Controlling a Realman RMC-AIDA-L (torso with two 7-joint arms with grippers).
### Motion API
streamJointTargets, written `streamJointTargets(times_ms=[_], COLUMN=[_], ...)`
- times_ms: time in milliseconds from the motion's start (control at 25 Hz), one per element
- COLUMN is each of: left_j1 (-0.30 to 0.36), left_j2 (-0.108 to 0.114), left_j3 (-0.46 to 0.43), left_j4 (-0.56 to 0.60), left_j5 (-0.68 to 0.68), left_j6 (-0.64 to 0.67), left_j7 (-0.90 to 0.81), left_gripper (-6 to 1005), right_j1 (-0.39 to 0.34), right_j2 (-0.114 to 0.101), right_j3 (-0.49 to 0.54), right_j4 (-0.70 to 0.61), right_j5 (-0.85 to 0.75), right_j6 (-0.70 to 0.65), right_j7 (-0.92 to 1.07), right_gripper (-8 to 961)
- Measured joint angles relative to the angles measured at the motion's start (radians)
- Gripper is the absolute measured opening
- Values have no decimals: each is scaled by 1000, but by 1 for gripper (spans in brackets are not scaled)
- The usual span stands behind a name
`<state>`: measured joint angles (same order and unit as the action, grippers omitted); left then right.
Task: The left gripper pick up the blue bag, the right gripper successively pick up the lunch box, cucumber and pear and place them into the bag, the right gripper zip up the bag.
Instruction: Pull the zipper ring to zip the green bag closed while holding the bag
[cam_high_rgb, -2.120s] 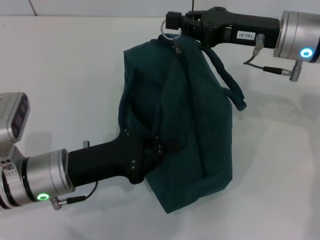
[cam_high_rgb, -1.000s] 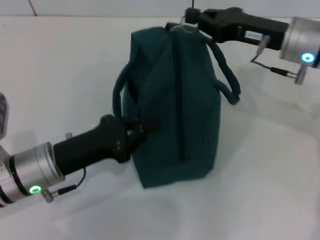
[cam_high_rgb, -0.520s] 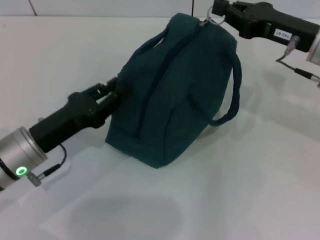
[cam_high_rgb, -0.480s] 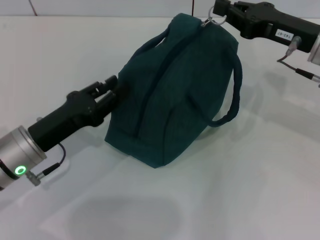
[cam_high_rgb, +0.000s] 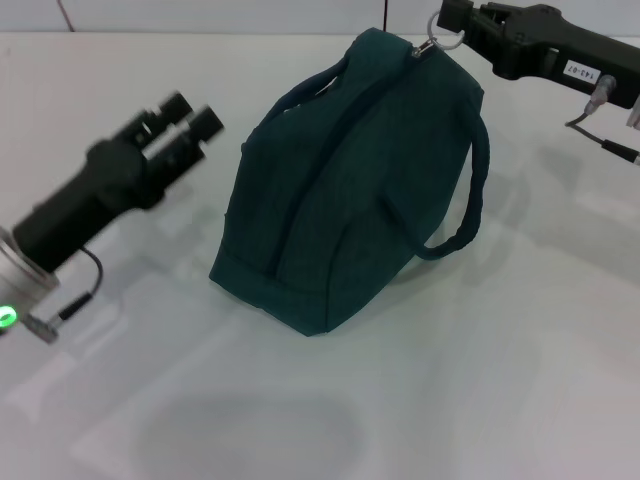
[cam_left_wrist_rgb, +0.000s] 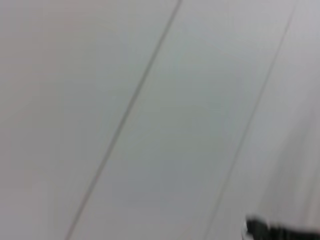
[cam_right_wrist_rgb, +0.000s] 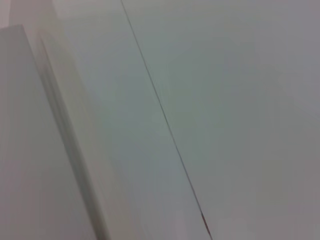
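Blue bag (cam_high_rgb: 350, 180) — white table (cam_high_rgb: 520, 360)

The blue bag (cam_high_rgb: 350, 190) is zipped shut, so whatever is inside it is hidden. The right end effector (cam_high_rgb: 452, 22) sits at the bag's metal ring pull (cam_high_rgb: 447, 42); whether its fingers grip the ring is too small to tell, and its arm is cut off by the head view's right edge. The left end effector (cam_high_rgb: 183, 113) is blurred, its wrist cut off at the left edge. Both wrist views show only blurred pale surfaces with thin lines; a dark shape (cam_left_wrist_rgb: 280, 231) in the left wrist view cannot be identified.
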<state>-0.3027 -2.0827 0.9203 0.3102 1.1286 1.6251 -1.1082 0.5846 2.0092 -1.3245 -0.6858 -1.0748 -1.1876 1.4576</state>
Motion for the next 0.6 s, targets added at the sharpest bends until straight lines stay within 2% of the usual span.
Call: streamJointTargets(times_ms=[120,200,240,360,480,600], left_j1=[-9,-18,-25,-55,-108,-166], left_j2=[14,27,36,66,109,140], left_j3=[-13,-23,-26,-26,-26,-23], left_j4=[65,117,149,236,315,412], left_j5=[-22,-19,-13,21,101,227], left_j6=[-15,-36,-53,-123,-186,-191], left_j7=[-101,-172,-215,-333,-474,-579], left_gripper=[497,644,718,806,893,894], right_j1=[-3,-5,-7,-14,-18,-21], right_j2=[0,0,0,0,0,1], right_j3=[0,1,1,1,1,1], right_j4=[1,1,1,1,1,1], right_j5=[-2,-3,-3,-3,-2,-2], right_j6=[-7,-12,-14,-25,-35,-40], right_j7=[-4,-9,-10,-11,-11,-12], right_gripper=[37,38,38,38,39,39])
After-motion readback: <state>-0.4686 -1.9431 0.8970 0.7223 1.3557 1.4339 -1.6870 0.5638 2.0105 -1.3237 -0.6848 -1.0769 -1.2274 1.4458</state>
